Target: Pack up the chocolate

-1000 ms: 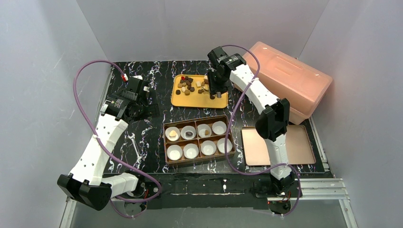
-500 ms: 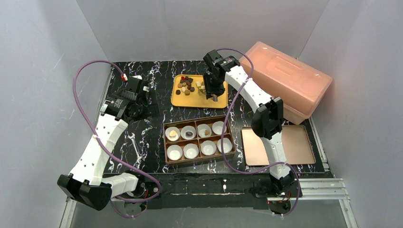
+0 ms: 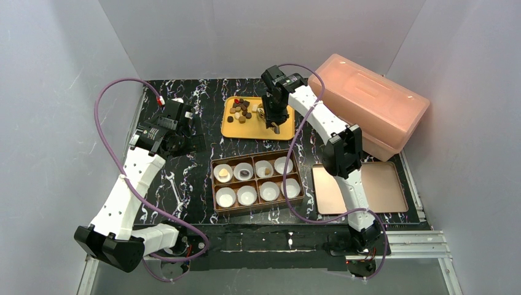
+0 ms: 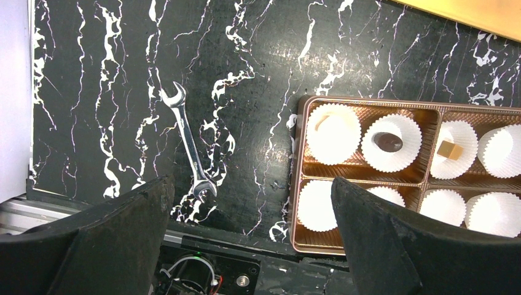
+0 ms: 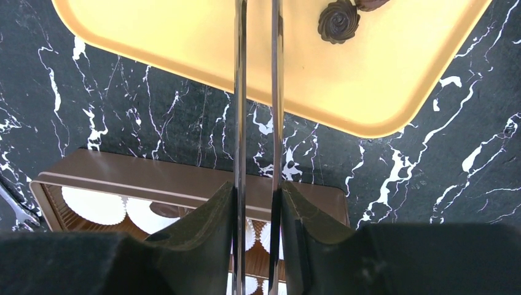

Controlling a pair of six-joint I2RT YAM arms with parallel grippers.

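Several small chocolate pieces [image 3: 244, 109], dark, light brown and cream, lie on a yellow tray [image 3: 236, 130]. A brown box [image 3: 213, 184] holds several white paper cups; the back row carries a cream piece [image 3: 223, 174], a dark piece [image 4: 388, 142] and a light brown cube [image 4: 450, 149]. My right gripper [image 3: 272, 121] is shut on metal tweezers [image 5: 239, 92] over the tray's right part; the tweezer tips run out of the right wrist view beside a dark rosette piece [image 5: 338, 20]. My left gripper [image 4: 250, 184] is open and empty above the table, left of the box.
A steel wrench [image 4: 190, 147] lies left of the box. A pink lidded container [image 3: 368, 104] stands at the back right. A shallow copper lid [image 3: 359, 187] lies right of the box. The wall is close on the left.
My right gripper has moved down a little with the tweezers, still over the tray's right part. The left arm has not moved.
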